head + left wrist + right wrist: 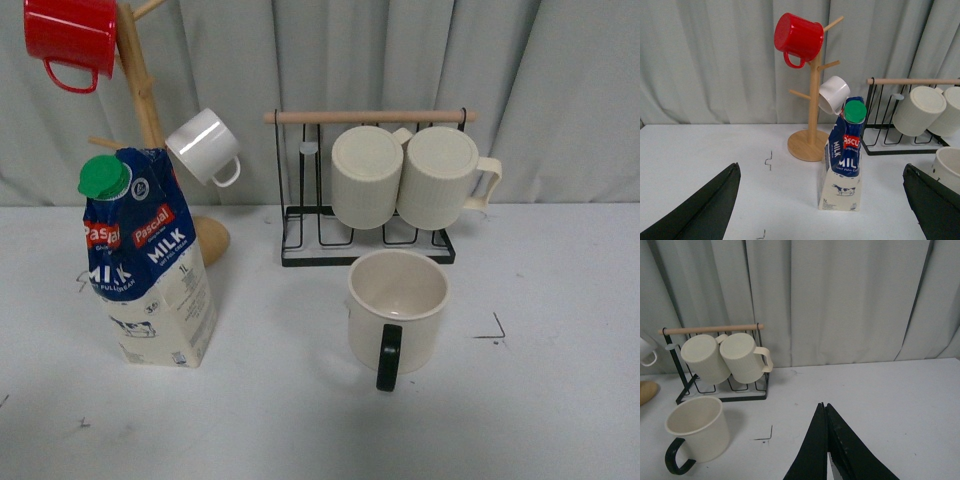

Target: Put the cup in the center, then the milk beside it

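The left gripper (pixel 821 167) is spread wide and empty, its fingers framing the milk (pixel 842 160), which stands upright ahead of it on the left of the table (pixel 280 380). The right gripper (pixel 823 407) is pressed closed on nothing. The cup (pixel 398 310) sits upright near the centre, so that step looks done. Grasping the milk comes next. The mug tree (pixel 142 90) stands close behind the milk, and the rack (pixel 370 117) is just behind the cup. Bare table lies between milk and cup.

You have open bench (pixel 300 430) in front, a clear gap between milk (pixel 150 270) and cup (pixel 398 310), rack (pixel 370 116) just behind the cup
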You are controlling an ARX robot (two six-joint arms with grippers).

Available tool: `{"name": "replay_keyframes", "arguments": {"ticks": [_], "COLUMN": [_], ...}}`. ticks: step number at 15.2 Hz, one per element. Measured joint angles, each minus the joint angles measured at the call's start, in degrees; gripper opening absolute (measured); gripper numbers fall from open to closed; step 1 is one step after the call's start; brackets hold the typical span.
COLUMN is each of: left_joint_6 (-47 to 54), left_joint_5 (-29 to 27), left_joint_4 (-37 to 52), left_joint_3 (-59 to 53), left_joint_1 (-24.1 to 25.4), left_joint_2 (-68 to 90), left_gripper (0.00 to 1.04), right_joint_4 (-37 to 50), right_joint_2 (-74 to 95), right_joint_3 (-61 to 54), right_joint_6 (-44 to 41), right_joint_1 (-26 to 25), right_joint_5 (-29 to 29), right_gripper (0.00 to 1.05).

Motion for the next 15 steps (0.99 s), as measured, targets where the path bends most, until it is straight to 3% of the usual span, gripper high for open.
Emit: {"name": "replay_keyframes", "arguments": {"ticks": [5,7,12,15], "left_joint_6": [0.0,0.0,0.0,0.0], "left_joint_5": [0.0,0.0,0.0,0.0], "left_joint_4": [0.0,0.1,0.0,0.0], "left_joint_3": [0.0,0.0,0.0,0.0], "left_joint_1": [0.0,0.0,0.0,0.0], "left_joint_2": [0.0,0.0,0.0,0.0], "left_gripper": [0.98,0.98,0.98,0.98], "right_joint_4": [-3.8,-15.3,-14.8,-14.8], "right_joint_2": [-3.7,-14.3,-14.3,-14.3], "right_joint_3": [0.0,0.0,0.0,0.0], "right_joint_6": [0.0,0.0,0.0,-0.1], "right_joint_1": [0.0,0.0,0.0,0.0], "right_joint_5": [0.0,-0.1,-0.1,-0.1], "right_gripper": [0.02,0.02,0.02,0.12]}}
